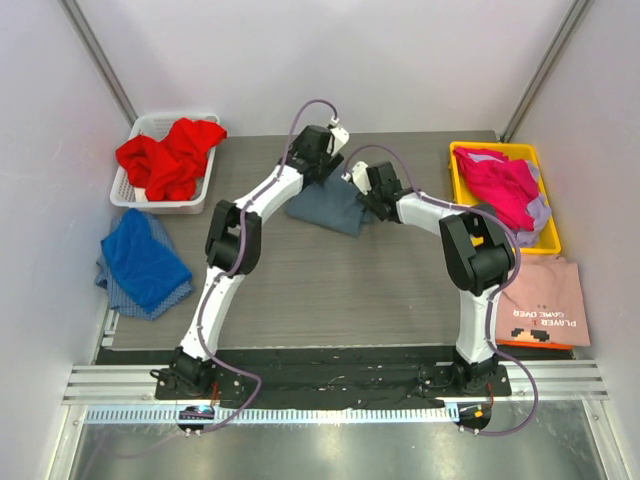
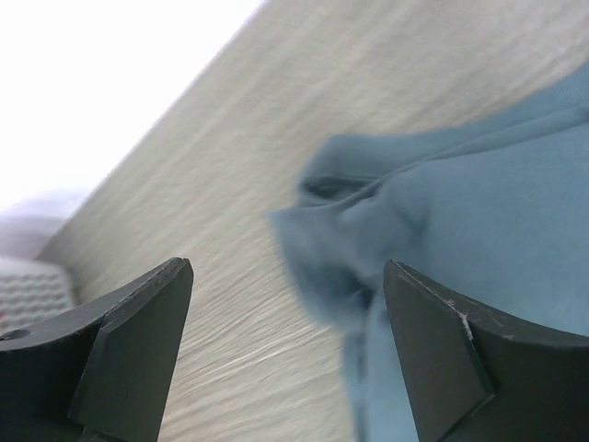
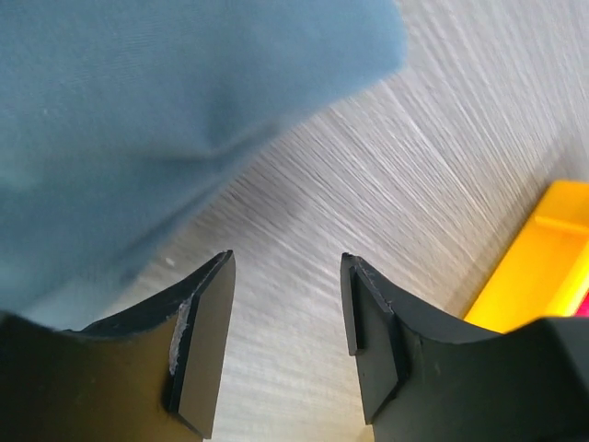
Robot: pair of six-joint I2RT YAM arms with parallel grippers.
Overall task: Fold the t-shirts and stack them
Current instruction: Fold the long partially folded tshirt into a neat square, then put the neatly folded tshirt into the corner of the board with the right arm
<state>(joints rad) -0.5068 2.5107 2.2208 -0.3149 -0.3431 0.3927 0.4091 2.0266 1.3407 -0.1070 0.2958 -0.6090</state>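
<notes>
A folded slate blue-grey t-shirt [image 1: 328, 204] lies on the table at the far middle. My left gripper [image 1: 318, 166] is open at its far left edge; in the left wrist view a bunched corner of the cloth [image 2: 368, 230] lies between and ahead of the fingers [image 2: 138, 350]. My right gripper [image 1: 362, 196] is open at the shirt's right edge; in the right wrist view the shirt [image 3: 156, 110] lies just left of the empty fingers [image 3: 202, 341]. A red t-shirt [image 1: 170, 155] lies in a white basket, a royal blue one [image 1: 143, 255] at left, a magenta one [image 1: 500, 185] in a yellow bin, a pale pink one [image 1: 545, 305] at right.
The white basket [image 1: 125, 190] stands at the far left. The yellow bin [image 1: 460, 165] stands at the far right and shows in the right wrist view [image 3: 543, 267]. A checked blue cloth [image 1: 120, 290] lies under the royal blue shirt. Walls close in both sides.
</notes>
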